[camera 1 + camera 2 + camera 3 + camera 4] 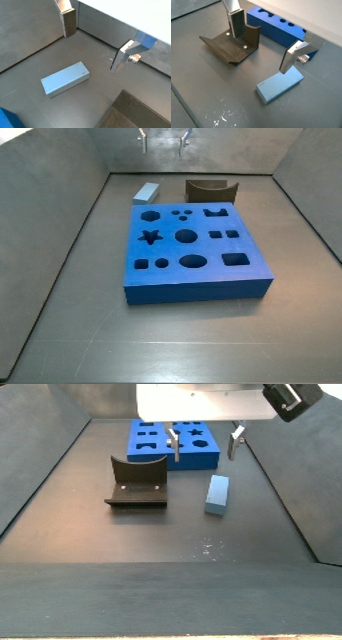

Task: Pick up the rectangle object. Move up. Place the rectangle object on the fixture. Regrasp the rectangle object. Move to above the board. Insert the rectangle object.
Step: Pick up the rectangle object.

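Though above block [279,86], end effector [263,44] agape, empty.

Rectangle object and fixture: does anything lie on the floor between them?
Nothing does. In a side view, bare floor separates the rectangle object from the fixture. The gripper hangs open above that stretch, fingers empty.

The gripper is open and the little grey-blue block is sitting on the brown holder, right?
Not quite. The gripper is open, but the rectangle object lies flat on the floor beside the fixture, not on it, as a side view shows.
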Tool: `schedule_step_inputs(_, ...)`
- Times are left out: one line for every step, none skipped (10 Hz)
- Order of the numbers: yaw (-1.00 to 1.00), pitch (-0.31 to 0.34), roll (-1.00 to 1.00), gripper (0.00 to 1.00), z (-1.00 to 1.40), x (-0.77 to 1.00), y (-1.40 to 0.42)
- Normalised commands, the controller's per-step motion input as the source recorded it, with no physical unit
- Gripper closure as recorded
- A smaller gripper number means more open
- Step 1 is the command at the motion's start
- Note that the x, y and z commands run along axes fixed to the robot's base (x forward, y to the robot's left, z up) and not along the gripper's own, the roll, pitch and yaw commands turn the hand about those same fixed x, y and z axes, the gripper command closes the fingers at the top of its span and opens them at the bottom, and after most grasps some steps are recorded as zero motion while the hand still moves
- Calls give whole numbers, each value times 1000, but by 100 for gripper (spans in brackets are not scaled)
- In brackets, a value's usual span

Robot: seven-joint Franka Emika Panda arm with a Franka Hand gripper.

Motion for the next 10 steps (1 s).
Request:
schedule_step_inputs(-289,0,-71,0,-189,-20,94)
schedule_step_inputs(-323,0,-69,0,-231,-51,100)
schedule_step_inputs(-346,-26,-74,0,-391,-57,71)
schedule_step_inputs(-369,-74,0,0,-563,-71,0)
schedule_step_inputs(-329,-131,143,0,-531,-69,-234)
schedule_step_inputs(-260,-129,160,0,-380,-14,-191)
schedule_step_inputs(-240,-154,97,0,-317,-37,-129)
schedule_step_inputs(-249,-80,66,0,-269,0,-57)
schedule_step_inputs(-257,-49,14,0,-223,-14,0)
schedule_step_inputs(-280,0,0,0,-249,0,0)
